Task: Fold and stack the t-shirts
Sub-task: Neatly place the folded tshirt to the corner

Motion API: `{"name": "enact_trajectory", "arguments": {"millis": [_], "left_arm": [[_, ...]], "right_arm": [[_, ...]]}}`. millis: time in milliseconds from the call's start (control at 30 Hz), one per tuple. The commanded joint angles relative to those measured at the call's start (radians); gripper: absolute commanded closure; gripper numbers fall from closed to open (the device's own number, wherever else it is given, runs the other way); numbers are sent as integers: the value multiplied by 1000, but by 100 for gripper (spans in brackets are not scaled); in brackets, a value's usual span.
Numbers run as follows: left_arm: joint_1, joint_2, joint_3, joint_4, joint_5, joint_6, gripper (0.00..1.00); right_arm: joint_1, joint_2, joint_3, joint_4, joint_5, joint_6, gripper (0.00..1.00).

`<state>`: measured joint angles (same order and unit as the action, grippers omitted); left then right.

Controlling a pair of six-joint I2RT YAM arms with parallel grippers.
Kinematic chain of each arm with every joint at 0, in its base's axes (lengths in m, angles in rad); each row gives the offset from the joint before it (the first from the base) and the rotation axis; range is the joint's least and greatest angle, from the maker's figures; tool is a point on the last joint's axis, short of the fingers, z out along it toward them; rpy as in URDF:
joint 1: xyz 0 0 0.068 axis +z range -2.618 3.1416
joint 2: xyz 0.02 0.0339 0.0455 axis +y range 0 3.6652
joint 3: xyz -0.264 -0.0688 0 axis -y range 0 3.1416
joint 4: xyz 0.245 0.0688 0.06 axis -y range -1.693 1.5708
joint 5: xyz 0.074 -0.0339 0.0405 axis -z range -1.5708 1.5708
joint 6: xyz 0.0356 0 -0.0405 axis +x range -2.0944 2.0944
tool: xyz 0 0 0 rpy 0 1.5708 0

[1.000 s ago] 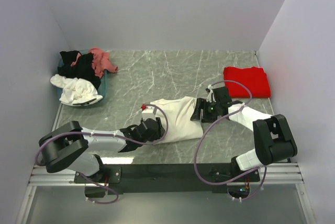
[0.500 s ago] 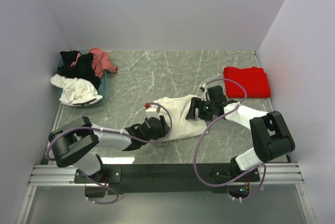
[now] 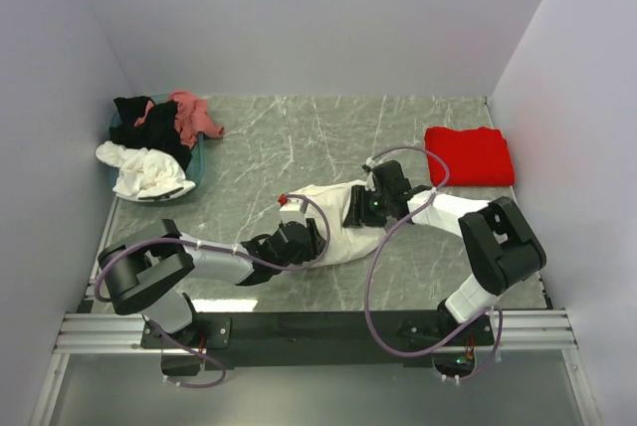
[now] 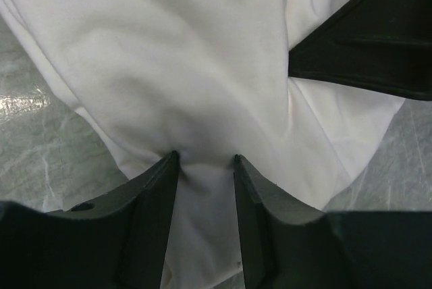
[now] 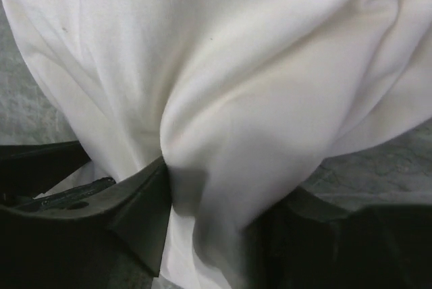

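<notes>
We work on a grey marbled table (image 3: 328,137) boxed in by plain pale walls (image 3: 299,18) on three sides. The slab looks smooth and hard, so cloth should slide over it with little drag.

Largest on it is the cream t-shirt (image 3: 338,219), lying bunched near the middle, between the two arms. At the far left a teal basket (image 3: 199,165) holds a heap of black, pink and white t-shirts (image 3: 149,142), none yet folded. At the far right, near the wall, sits the red t-shirt (image 3: 470,155), folded flat (the likely base of the stack).

The left gripper (image 4: 202,167) is part open over the cream cloth, with creases fanning out from its fingertips. The right gripper (image 5: 202,201) seems to be closing on a thick fold. One finger is dark and blurred in its wrist view, so we judge that from how the fabric puckers.

We expect this shirt to be light and limp, sagging and wrinkling wherever it goes unsupported. A pinch holds only the layers it catches. We would take it at the hem corners or shoulder seams, both layers together, and draw it taut between the grippers. It is not fragile; the risk is a slipped layer or a dragged-in crease.
</notes>
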<state>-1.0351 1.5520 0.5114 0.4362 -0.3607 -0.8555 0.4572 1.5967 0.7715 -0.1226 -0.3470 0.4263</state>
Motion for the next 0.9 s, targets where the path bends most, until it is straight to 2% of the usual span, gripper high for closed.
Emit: {"name": "enact_trajectory", "arguments": {"millis": [0, 33, 67, 133, 167, 400, 533, 767, 867], "left_arm": [[0, 42, -5, -85, 55, 3, 54], [0, 37, -2, -94, 52, 3, 54], [0, 33, 4, -102, 49, 6, 54], [1, 2, 12, -122, 43, 12, 54], [1, -13, 18, -145, 33, 15, 54], [26, -202, -11, -247, -9, 41, 53], [55, -306, -66, -267, -14, 33, 53], [101, -371, -155, -264, 8, 22, 53], [109, -375, -169, -261, 14, 21, 53]], "right_arm": [[32, 46, 3, -57, 25, 16, 52], [32, 46, 9, -63, 34, 12, 58], [31, 49, 15, -83, 55, 9, 71], [32, 51, 41, -106, 74, -6, 88], [31, 49, 51, -132, 98, -14, 100], [-29, 35, 230, -290, 256, -125, 100], [-136, 32, 347, -367, 305, -195, 100], [-276, 115, 573, -448, 326, -307, 100], [-316, 147, 623, -454, 309, -366, 100]]}}
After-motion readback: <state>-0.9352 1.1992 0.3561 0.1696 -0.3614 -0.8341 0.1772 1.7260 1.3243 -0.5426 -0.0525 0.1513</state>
